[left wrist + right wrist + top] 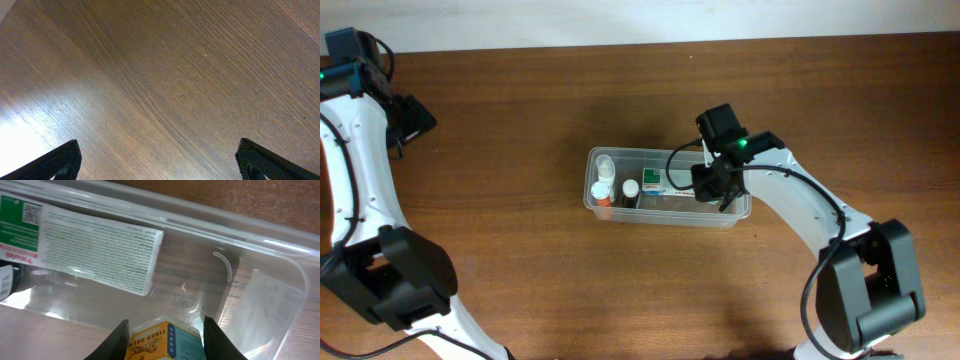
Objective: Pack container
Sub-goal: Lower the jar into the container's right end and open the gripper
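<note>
Pack looks partly done: clear container (740, 214) on bench (520, 280) centre holds small bottles (604, 166) + green-and-white carton (90, 245), R tool (163, 329) pinches Tiger Balm box (160, 344) inside its right half, unreleased, L tool (157, 162) spread wide, idle, well apart.

overhead: down on table (520, 100) | left wrist: near table | right wrist: inside container (225, 222), shared overhead

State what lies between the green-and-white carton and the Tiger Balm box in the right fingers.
Only bare container floor, in the right wrist view.
</note>
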You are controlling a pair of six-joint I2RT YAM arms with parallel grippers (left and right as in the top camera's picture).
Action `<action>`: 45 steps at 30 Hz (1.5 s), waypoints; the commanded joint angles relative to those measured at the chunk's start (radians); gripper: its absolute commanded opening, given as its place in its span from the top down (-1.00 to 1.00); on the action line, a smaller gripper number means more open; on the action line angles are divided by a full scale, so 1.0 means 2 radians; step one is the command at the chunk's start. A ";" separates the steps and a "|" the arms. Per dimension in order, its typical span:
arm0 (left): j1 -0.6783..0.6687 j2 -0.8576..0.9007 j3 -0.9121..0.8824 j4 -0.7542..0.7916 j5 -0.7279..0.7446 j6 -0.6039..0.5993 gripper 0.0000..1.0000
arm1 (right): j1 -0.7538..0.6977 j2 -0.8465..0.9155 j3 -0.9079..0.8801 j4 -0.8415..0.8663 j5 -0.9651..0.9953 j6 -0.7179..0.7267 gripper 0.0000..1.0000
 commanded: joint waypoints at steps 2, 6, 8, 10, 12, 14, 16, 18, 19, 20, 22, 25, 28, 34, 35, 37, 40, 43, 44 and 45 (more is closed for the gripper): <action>0.003 0.003 0.006 0.000 -0.002 0.001 -0.99 | 0.004 0.027 -0.002 0.001 0.012 0.012 0.49; 0.003 0.003 0.006 0.000 -0.002 0.001 -0.99 | 0.003 0.037 -0.002 0.002 0.012 0.012 0.49; 0.003 0.003 0.006 0.000 -0.002 0.001 -0.99 | 0.003 0.039 -0.002 0.001 0.014 0.012 0.49; 0.003 0.003 0.006 0.000 -0.002 0.001 -0.99 | 0.004 0.042 -0.002 0.001 0.014 0.012 0.49; 0.003 0.003 0.006 0.000 -0.002 0.001 -0.99 | 0.003 0.047 -0.002 -0.001 0.014 0.012 0.49; 0.003 0.003 0.006 0.000 -0.002 0.001 -0.99 | 0.003 0.051 -0.002 -0.002 0.014 0.012 0.49; 0.003 0.003 0.006 0.000 -0.002 0.001 -0.99 | 0.003 0.056 -0.002 -0.003 0.014 0.012 0.49; 0.003 0.003 0.006 0.000 -0.002 0.001 -0.99 | 0.003 0.058 -0.002 -0.005 0.014 0.012 0.49; 0.003 0.003 0.006 0.000 -0.002 0.001 -0.99 | 0.003 0.060 -0.003 -0.006 0.014 0.012 0.49; 0.003 0.003 0.006 0.000 -0.002 0.001 -0.99 | 0.003 0.060 -0.003 -0.006 0.014 0.012 0.49; 0.003 0.003 0.006 0.000 -0.002 0.001 -0.99 | 0.003 0.060 -0.003 -0.010 0.014 0.012 0.49; 0.003 0.003 0.006 0.000 -0.002 0.001 -0.99 | 0.003 0.060 -0.003 -0.014 0.014 0.012 0.48; 0.003 0.003 0.006 0.000 -0.002 0.001 -0.99 | 0.003 0.060 -0.003 -0.016 0.014 0.012 0.28; 0.003 0.003 0.006 0.000 -0.002 0.001 -0.99 | 0.004 0.060 -0.003 -0.021 0.014 0.012 0.20; 0.003 0.003 0.006 0.000 -0.002 0.001 -0.99 | 0.004 0.060 -0.003 -0.022 0.014 0.012 0.19; 0.003 0.003 0.006 0.000 -0.002 0.001 -0.99 | 0.004 0.060 -0.003 -0.023 0.014 0.012 0.19; 0.003 0.003 0.006 0.000 -0.002 0.001 -0.99 | 0.004 0.060 -0.003 -0.023 0.014 0.012 0.19; 0.003 0.003 0.006 0.000 -0.002 0.001 -0.99 | 0.003 0.060 -0.003 -0.021 0.014 0.009 0.19; 0.003 0.003 0.006 0.000 -0.002 0.001 -0.99 | 0.003 0.060 -0.003 -0.020 0.014 0.002 0.19; 0.003 0.003 0.006 0.000 -0.002 0.001 -0.99 | 0.003 0.060 -0.002 -0.019 0.017 0.001 0.19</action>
